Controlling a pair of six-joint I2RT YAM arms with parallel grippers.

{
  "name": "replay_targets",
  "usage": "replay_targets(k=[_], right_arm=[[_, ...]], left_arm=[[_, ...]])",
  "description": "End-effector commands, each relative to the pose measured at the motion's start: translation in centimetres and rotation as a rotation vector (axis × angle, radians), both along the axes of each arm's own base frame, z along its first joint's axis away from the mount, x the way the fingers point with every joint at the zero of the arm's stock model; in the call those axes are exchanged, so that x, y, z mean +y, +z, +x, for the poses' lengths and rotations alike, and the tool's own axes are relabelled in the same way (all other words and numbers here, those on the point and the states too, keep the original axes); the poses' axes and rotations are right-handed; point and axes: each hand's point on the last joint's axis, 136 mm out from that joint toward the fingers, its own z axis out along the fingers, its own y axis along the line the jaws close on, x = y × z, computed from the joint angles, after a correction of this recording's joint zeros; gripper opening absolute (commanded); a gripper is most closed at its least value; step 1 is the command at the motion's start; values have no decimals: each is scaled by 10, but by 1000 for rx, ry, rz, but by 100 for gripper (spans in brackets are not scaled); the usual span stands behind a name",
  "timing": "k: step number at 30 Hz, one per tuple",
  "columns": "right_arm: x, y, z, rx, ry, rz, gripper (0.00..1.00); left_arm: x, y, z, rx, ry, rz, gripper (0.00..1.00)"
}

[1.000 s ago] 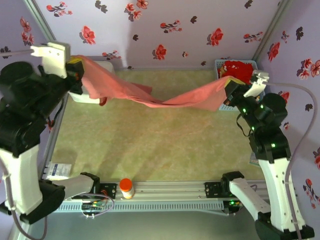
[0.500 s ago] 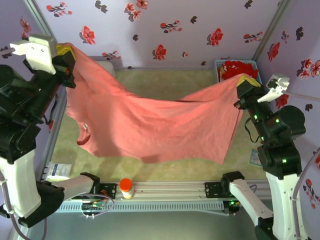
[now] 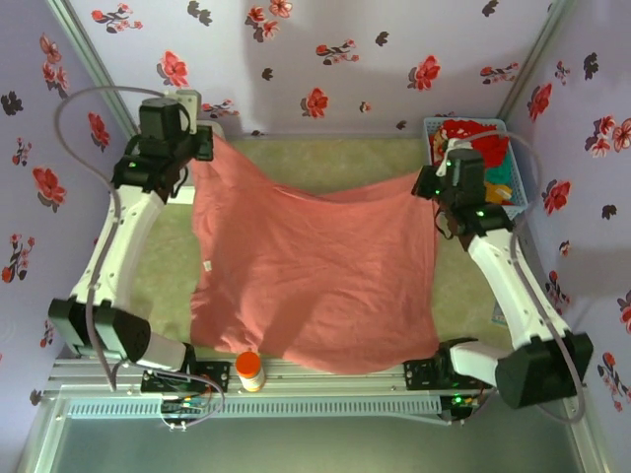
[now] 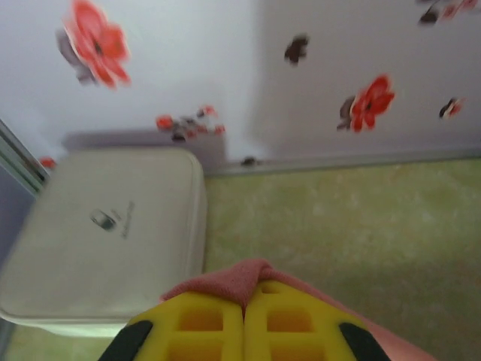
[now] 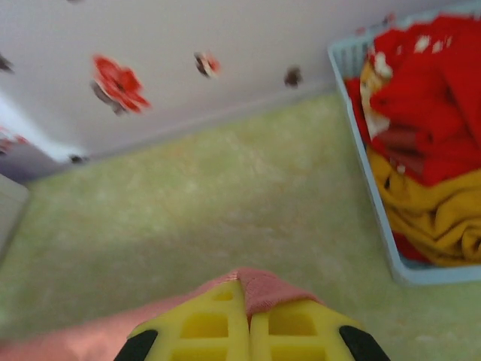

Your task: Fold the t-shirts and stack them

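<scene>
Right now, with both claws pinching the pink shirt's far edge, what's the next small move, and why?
Probably lower both claws together to the table and let go. The left claw and right claw are shut on the salmon-pink t-shirt, which is spread wide with its far edge sagging between them.

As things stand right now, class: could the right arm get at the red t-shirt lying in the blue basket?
Probably not yet. The red t-shirt lies near the right gripper, nothing between, but that gripper is shut on a corner of the salmon-pink t-shirt and must release first.
</scene>
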Motion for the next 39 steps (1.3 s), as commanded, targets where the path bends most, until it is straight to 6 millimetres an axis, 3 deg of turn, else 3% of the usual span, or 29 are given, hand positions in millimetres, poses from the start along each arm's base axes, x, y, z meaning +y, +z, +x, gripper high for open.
replay_targets(k=[1,6,10,13,21,33,39], right_arm=[[-9,-7,32,-46,-57,14,0],[-21,-43,77,51,-90,80,0],[-18,-63,101,120,-60,137,0],[-17,-77,104,167,-63,142,0],[-25,-114,88,313,-79,139,0],[-42,-165,39,494,-134,101,0],[-42,-182,26,565,-139,97,0]], left_arm=[[-6,7,33,-85,-3,-119,0],[-13,-52,75,51,3,-134,0],[-16,-70,93,119,12,-138,0],[-17,-78,90,148,7,-141,0],[-6,-109,56,281,80,-193,0],[-4,-162,-29,594,164,-275,0],[-2,-166,-59,655,190,-302,0]])
